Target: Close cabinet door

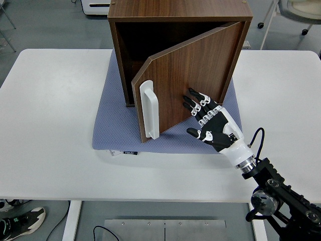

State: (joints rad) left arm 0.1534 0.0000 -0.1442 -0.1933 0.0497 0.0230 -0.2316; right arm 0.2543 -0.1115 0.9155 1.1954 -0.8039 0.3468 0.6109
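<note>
A dark wooden cabinet (178,12) stands on a blue-grey mat (113,125) at the back middle of the white table (50,125). Its door (195,75), hinged on the right, stands partly open and swings toward the left. A white handle (149,109) is fixed near the door's free edge. My right hand (208,120) is open, its fingertips (190,98) flat against the door's outer face to the right of the handle. The cabinet's inside is dark and looks bare. The left arm does not show.
The mat reaches out past the cabinet's front and left side. A white chair (301,7) and a white appliance (95,6) stand on the floor behind the table. Shoes (17,221) lie on the floor at lower left.
</note>
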